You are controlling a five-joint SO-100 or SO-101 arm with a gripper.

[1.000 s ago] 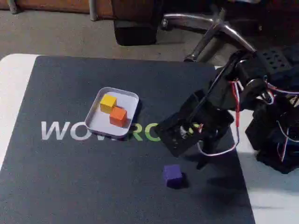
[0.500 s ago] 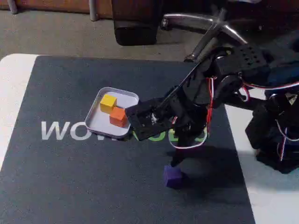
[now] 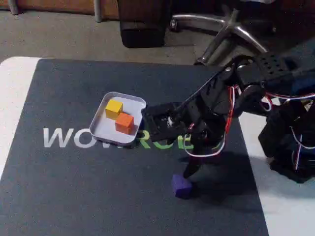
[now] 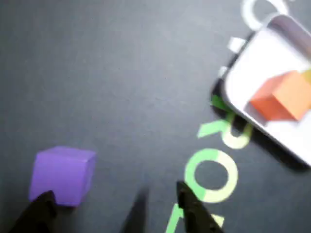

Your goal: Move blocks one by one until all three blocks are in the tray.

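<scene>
Your claw (image 4: 114,206) hangs spread wide, one tip touching the purple block (image 4: 62,174). Nothing lies between it and the tray (image 3: 101,129). A dark lettered mat (image 3: 74,191) covers your white desk (image 3: 12,93).

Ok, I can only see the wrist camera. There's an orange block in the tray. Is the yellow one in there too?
Observer: Yes. In the fixed view the yellow block sits in the tray, right beside the orange block.
Operator: Where is the arm coming from?
Observer: Its base stands at the right edge of the fixed view, and the arm reaches left over the dark mat.
Operator: What's behind the table?
Observer: The metal legs of a chair base, on the floor beyond the table.
</scene>
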